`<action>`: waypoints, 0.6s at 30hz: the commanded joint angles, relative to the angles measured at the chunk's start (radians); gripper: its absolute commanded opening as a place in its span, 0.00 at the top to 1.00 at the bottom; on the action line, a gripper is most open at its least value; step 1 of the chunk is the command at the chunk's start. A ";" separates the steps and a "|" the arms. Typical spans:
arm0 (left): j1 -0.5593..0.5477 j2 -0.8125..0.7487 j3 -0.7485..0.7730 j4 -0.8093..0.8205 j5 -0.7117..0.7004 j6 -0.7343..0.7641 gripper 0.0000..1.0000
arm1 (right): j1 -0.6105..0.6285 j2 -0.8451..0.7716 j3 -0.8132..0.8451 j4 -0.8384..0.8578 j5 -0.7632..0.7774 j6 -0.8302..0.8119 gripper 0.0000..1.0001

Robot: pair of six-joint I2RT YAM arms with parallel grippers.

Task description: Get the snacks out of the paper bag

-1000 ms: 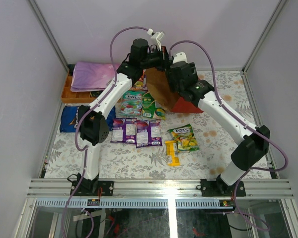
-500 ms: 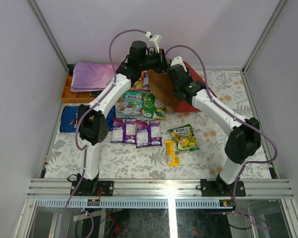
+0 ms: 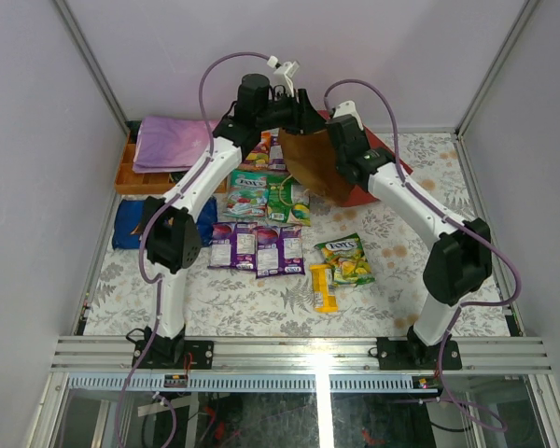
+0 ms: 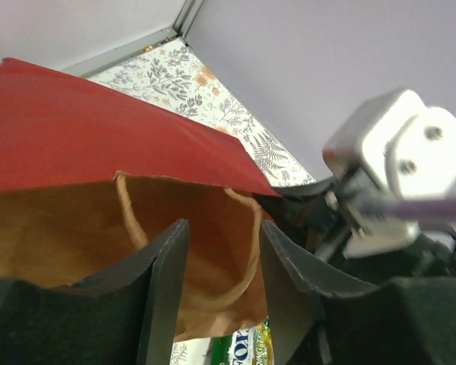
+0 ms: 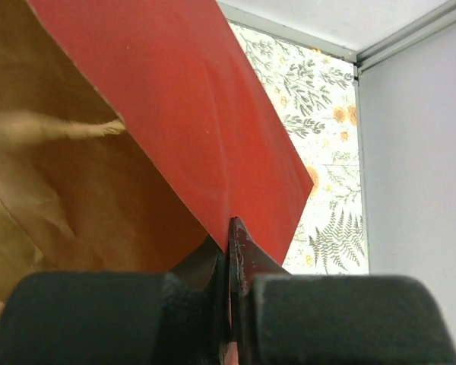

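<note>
R tool (image 5: pixel 228 237) pinches paper bag (image 5: pixel 184 99) rim; L tool (image 4: pixel 224 228) spread at its open mouth; snacks (image 3: pixel 258 248) nearby.

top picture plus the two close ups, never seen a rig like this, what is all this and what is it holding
The top picture looks down on two white robot arms bolted to the near edge of a flowered table: the left arm and the right arm. The close-ups come from cameras on their wrists, each showing its own black pincer. Both reach a large red paper bag, brown inside. The right pincer is pinched on the bag's red edge. The left pincer is open at the bag's mouth, gripping nothing visible. On the table lie snack packets: purple ones, a green one, an orange-yellow one. At the left are a larger blue snack bag and a purple cloth on an orange tray.
</note>
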 commanded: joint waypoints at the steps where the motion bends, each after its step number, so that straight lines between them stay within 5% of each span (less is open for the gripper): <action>1: 0.026 -0.088 0.003 0.030 0.002 0.019 0.53 | -0.081 -0.047 0.040 0.014 -0.074 0.057 1.00; 3: 0.038 -0.106 0.001 0.027 0.000 0.015 0.24 | -0.128 -0.062 0.040 0.004 -0.133 0.091 1.00; 7: 0.064 -0.161 -0.020 0.025 -0.001 0.010 0.00 | -0.220 -0.084 0.068 -0.009 -0.211 0.147 1.00; 18: 0.150 -0.389 -0.144 0.021 -0.056 0.030 0.00 | -0.512 -0.072 0.189 -0.101 -0.464 0.311 1.00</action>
